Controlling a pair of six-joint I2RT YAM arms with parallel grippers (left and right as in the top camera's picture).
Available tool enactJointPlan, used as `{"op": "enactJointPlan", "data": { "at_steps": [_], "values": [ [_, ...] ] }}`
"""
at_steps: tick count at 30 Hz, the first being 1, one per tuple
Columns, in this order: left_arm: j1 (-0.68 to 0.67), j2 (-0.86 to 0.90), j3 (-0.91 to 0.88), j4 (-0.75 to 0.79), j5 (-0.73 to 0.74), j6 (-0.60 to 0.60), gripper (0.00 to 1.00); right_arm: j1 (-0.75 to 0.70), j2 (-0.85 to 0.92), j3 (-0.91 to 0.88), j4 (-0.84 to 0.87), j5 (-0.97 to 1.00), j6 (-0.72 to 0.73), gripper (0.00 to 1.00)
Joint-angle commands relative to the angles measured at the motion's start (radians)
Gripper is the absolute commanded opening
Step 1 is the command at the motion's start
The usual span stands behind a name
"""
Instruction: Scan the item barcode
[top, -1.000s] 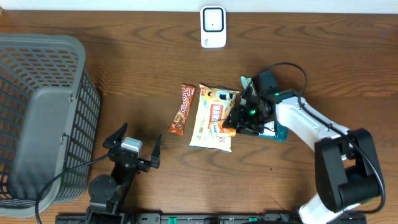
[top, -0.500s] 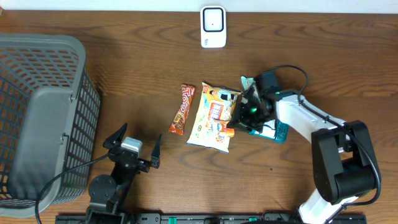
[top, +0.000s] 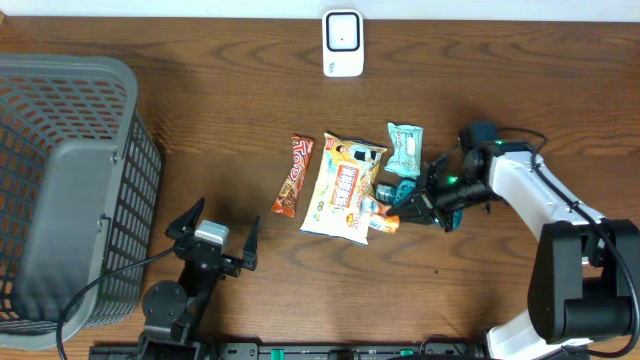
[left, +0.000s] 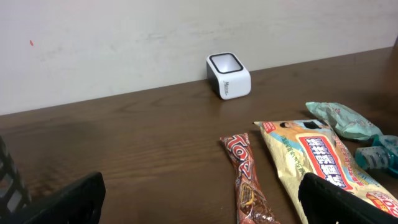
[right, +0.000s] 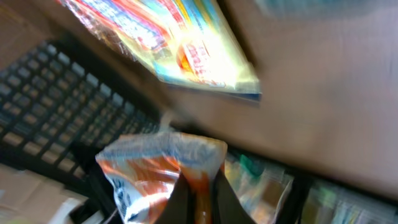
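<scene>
Nearest, the left gripper (top: 216, 236) rests with its fingers spread, empty. The right gripper (top: 408, 212) is clenched on the small orange packet (top: 384, 223) just beside the big snack bag (top: 345, 188), so the grasp seems done. Carrying it to the far scanner (top: 342, 43) is left.

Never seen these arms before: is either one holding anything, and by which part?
The right gripper is shut on a small orange packet, pinching it by one edge. The left gripper is open and holds nothing.
</scene>
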Motion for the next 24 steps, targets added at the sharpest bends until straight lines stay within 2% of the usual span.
{"op": "enactJointPlan", "data": {
  "at_steps": [1, 4, 12, 19, 24],
  "values": [
    [-0.003, 0.0, -0.016, -0.034, 0.002, 0.01, 0.99, -0.029, -0.016, -0.004, -0.096, -0.095, -0.008, 0.01],
    [-0.003, 0.0, -0.016, -0.034, 0.002, 0.01, 0.99, -0.039, -0.016, -0.004, -0.22, -0.095, -0.047, 0.02],
    [-0.003, 0.0, -0.016, -0.034, 0.002, 0.01, 0.99, -0.034, -0.016, -0.004, -0.397, -0.126, -0.135, 0.01],
    [-0.003, 0.0, -0.016, -0.034, 0.002, 0.01, 0.99, -0.034, -0.016, -0.004, -0.459, -0.136, -0.243, 0.01],
    [-0.003, 0.0, -0.016, -0.034, 0.002, 0.01, 0.99, -0.034, -0.016, -0.004, -0.469, -0.136, -0.258, 0.01]
  ]
}}
